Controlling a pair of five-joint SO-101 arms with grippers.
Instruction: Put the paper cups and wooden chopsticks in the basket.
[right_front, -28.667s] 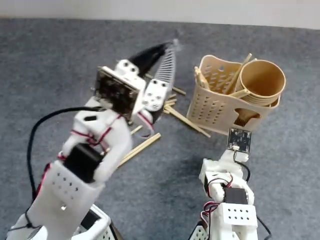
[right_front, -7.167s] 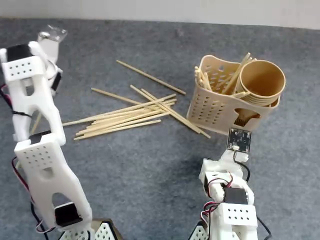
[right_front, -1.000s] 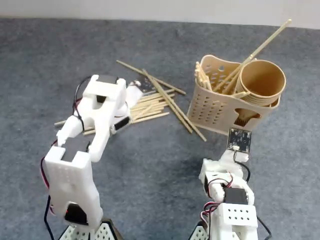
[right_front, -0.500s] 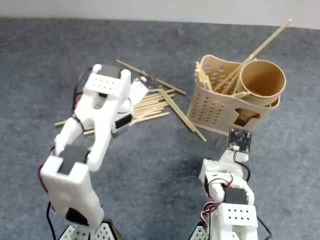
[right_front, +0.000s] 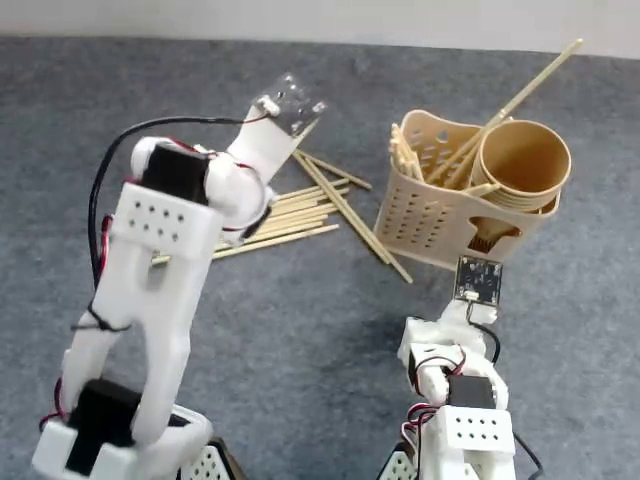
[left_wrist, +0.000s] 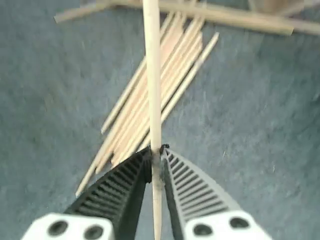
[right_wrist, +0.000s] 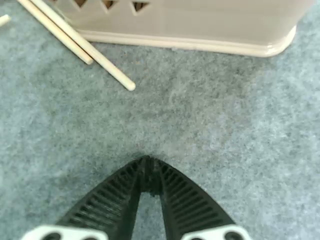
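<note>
The left gripper (left_wrist: 155, 151) has its black ribbed jaws pinched tight on a single chopstick (left_wrist: 151, 75). The stick runs straight out ahead of the fingertips and passes over the loose pile of chopsticks (left_wrist: 131, 131) on the surface beneath. In the high view that pile (right_front: 290, 215) fans out on the table beside the left arm (right_front: 160, 260), with a couple of sticks (right_front: 350, 215) slanting towards the foot of the basket (right_front: 430, 215). The perforated beige basket stands near the right arm (right_front: 455, 385) and leans a little. It holds stacked paper cups (right_front: 525, 160) in its far end and a bundle of chopsticks (right_front: 408, 158) in the other, and one long stick (right_front: 540, 70) pokes well above the rim. The right gripper (right_wrist: 149, 172) rests low on the table with its jaws pressed together and nothing between them. It is just in front of the basket's base (right_wrist: 200, 27), and the ends of two chopsticks (right_wrist: 75, 42) lie near it. The table is covered in grey carpet-like fabric (right_front: 310, 370), and a pale strip of wall (right_front: 300, 15) runs along its far edge.
</note>
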